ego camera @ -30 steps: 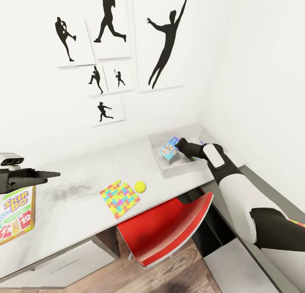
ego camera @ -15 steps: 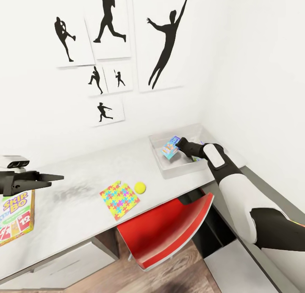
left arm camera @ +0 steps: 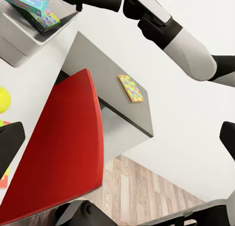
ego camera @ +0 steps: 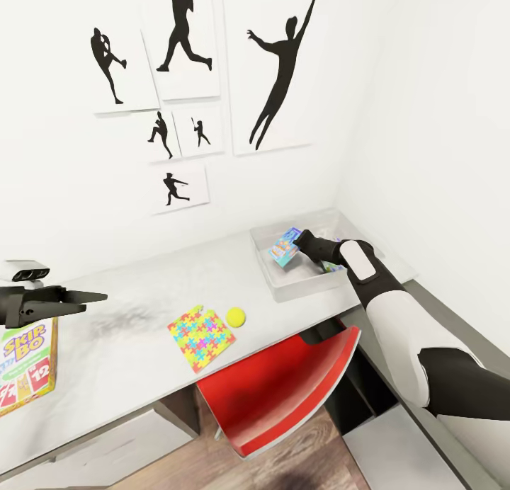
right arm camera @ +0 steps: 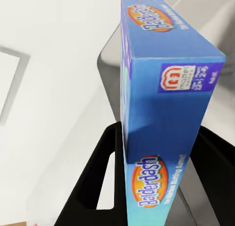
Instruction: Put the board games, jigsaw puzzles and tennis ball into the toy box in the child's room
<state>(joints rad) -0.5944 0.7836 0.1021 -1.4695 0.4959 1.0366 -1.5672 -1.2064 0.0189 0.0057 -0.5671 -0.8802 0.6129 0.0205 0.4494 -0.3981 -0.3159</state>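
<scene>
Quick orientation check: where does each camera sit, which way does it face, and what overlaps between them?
Head: up on the head, looking down over the table and toy box; both arms and left gripper show.
Left wrist: on the left arm, facing across the red chair toward the right arm; dark fingertips at the edges.
Right wrist: along the right gripper, shut on the blue game box.
Shared: that box, tennis ball, chair.
</scene>
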